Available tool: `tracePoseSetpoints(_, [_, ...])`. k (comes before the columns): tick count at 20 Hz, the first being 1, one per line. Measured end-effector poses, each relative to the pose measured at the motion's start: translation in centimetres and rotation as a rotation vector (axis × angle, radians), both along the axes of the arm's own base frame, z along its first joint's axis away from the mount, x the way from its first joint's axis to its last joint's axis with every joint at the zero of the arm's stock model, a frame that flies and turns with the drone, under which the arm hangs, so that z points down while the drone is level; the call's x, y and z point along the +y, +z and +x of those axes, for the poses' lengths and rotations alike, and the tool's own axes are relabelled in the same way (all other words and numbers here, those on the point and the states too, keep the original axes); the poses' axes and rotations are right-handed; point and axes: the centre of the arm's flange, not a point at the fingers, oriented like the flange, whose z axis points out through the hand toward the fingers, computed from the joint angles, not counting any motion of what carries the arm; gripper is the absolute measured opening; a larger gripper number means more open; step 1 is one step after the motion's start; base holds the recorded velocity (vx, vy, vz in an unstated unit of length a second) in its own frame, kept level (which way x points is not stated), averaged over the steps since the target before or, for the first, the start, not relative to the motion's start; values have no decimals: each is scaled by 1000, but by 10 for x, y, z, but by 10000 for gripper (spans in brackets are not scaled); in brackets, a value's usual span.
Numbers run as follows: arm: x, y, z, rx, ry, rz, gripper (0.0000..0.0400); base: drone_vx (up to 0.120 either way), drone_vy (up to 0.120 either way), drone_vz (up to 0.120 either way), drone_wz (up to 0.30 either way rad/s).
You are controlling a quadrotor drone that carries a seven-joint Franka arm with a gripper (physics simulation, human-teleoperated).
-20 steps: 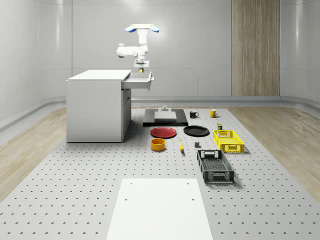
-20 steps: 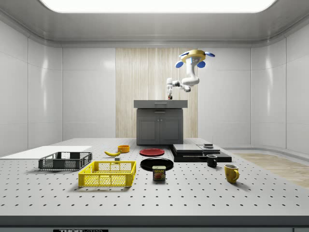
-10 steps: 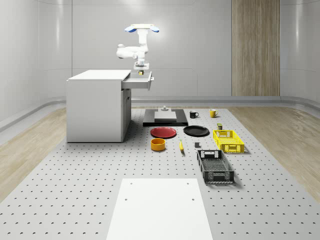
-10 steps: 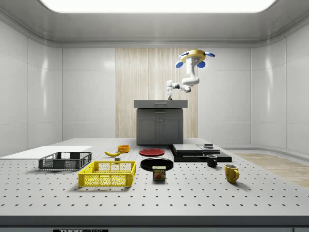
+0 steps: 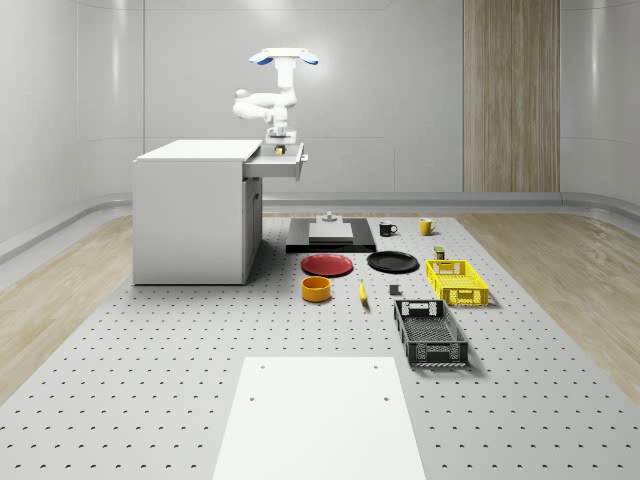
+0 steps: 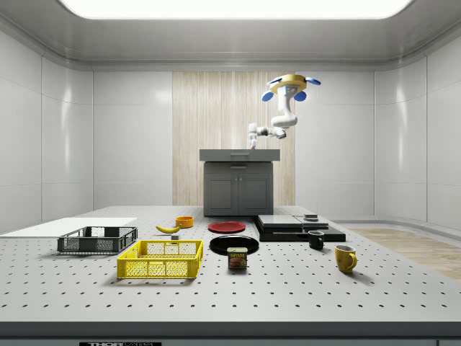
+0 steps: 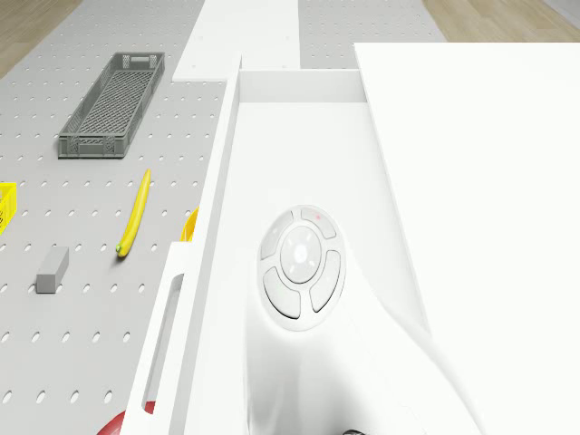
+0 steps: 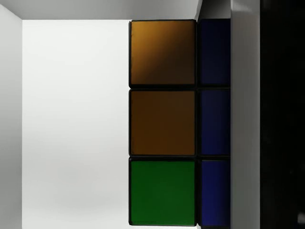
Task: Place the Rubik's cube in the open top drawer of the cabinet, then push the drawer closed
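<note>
While the blue-rotored white drone (image 5: 284, 58) hovers above the white cabinet's pulled-out top drawer (image 5: 279, 163), its white arm (image 6: 276, 124) folds down and hangs the gripper (image 5: 279, 140) right over the drawer's open box. Up close at the wrist, the multicoloured Rubik's cube (image 8: 163, 122) shows orange, green and blue tiles against the pale drawer floor. Whether the gripper is clenched on it, I cannot tell. Down on the perforated grey surface (image 5: 150, 350), a yellow banana (image 7: 134, 222) lies near a grey mesh crate (image 7: 112, 104).
</note>
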Motion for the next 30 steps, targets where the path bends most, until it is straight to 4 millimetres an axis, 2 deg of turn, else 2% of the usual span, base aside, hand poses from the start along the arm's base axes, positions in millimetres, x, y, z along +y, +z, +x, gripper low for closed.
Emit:
tracePoseSetpoints(9, [2,25,0,0,0,0,325,0,0,0,0])
tracePoseSetpoints(12, [2,31,0,0,0,0,365,0,0,0,0])
tracePoseSetpoints(17, [2,21,0,0,0,0,390,0,0,0,0])
tracePoseSetpoints(20, [2,11,0,0,0,0,395,0,13,107,0])
tracePoseSetpoints(22, [2,7,0,0,0,0,397,0,120,120,0])
tracePoseSetpoints(30, [2,0,0,0,0,0,400,-100,120,105,0])
